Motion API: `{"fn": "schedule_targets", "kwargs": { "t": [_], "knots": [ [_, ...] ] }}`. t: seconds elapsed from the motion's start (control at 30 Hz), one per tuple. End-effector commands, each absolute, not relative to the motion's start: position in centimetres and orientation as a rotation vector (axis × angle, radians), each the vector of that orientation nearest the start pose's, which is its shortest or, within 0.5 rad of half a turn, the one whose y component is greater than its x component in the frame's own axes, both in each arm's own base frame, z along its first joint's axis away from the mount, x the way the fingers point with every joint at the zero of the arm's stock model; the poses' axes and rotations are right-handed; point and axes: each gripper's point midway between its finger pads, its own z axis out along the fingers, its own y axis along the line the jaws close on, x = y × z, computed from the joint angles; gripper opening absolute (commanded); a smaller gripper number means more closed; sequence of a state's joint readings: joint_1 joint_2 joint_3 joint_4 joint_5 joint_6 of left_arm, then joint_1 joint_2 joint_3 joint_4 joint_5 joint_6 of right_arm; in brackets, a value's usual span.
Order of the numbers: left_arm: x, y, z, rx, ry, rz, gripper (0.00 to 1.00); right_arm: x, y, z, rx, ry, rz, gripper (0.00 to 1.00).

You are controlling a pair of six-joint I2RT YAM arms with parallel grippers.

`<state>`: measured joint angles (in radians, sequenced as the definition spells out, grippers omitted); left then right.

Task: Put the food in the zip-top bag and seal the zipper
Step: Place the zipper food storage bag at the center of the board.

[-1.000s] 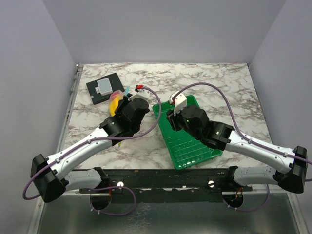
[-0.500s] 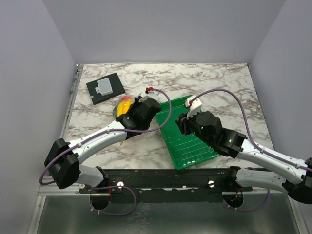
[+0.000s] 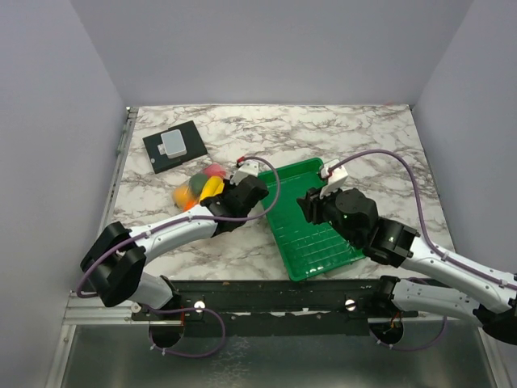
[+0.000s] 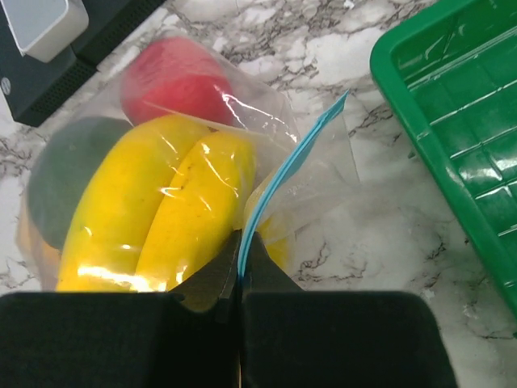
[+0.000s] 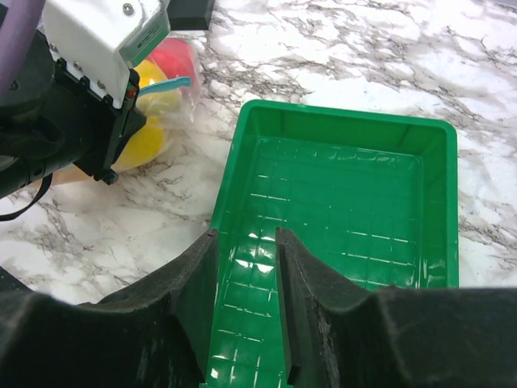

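- Left gripper (image 4: 240,271): jaws pressed together with no gap, clamped on the lower end of the zipper (image 4: 279,186); it sits at the bag's right-hand edge, low over the table
- Right gripper (image 5: 246,236): jaws parted by a moderate gap with nothing between them; it hangs over the near-left part of the green tray (image 5: 347,202), whose floor shows through the gap
- Zip-top bag (image 4: 311,174): clear and crumpled, lying on the marble table (image 3: 363,137) with the food inside; it is just left of the tray and not touching it, with the black device behind it
- Zipper: light blue strip rising from the closed left jaws to a free corner that stands up toward the tray; whether it is pressed shut along its whole length cannot be told
- Food, all inside the bag:
  - bunch of yellow bananas (image 4: 161,218), in the middle, against the gripper
  - red apple (image 4: 174,85), at the far end, nearest the black device
  - dull green round piece (image 4: 60,178), left of the bananas
  - orange piece (image 3: 185,196), at the bag's left end, seen from the top view
- Green tray: slatted floor, lying at an angle between the two arms, nothing in it
- Black device (image 3: 174,147): flat, with a pale grey block on top, at the far left of the table
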<state>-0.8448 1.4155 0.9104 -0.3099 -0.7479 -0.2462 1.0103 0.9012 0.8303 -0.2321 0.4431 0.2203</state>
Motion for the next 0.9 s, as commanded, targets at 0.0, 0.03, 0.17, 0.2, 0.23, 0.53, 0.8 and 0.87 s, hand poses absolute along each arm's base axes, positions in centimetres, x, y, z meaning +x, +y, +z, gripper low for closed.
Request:
{"fn": "schedule_targets", "kwargs": {
  "t": [0.0,0.03,0.17,0.2,0.23,0.53,0.8,0.87],
  "knots": [
    [28.9,-17.2,9.0,0.238,2.225,0.228,0.00,22.8,22.7,23.8,-0.402,1.860,0.398,0.40],
    [28.6,-17.3,8.5,0.226,2.235,0.211,0.00,22.9,22.7,23.6,-0.399,1.863,0.392,0.41],
    [27.9,-17.0,6.8,0.187,2.261,0.190,0.00,23.1,22.9,23.4,-0.394,1.866,0.388,0.44],
    [27.8,-17.0,6.5,0.179,2.264,0.183,0.00,23.1,22.9,23.3,-0.394,1.868,0.385,0.44],
    [27.6,-16.9,6.2,0.167,2.268,0.176,0.00,23.2,22.9,23.2,-0.394,1.873,0.380,0.45],
    [25.9,-16.7,4.7,0.115,2.286,0.058,0.14,23.5,22.8,22.2,-0.379,1.897,0.354,0.53],
    [25.5,-18.3,6.6,0.109,2.266,-0.090,0.51,23.5,23.3,21.8,-0.376,1.907,0.371,0.66],
    [25.5,-18.9,7.1,0.119,2.266,-0.135,0.55,23.5,23.4,22.0,-0.375,1.907,0.377,0.68]
  ]
}}
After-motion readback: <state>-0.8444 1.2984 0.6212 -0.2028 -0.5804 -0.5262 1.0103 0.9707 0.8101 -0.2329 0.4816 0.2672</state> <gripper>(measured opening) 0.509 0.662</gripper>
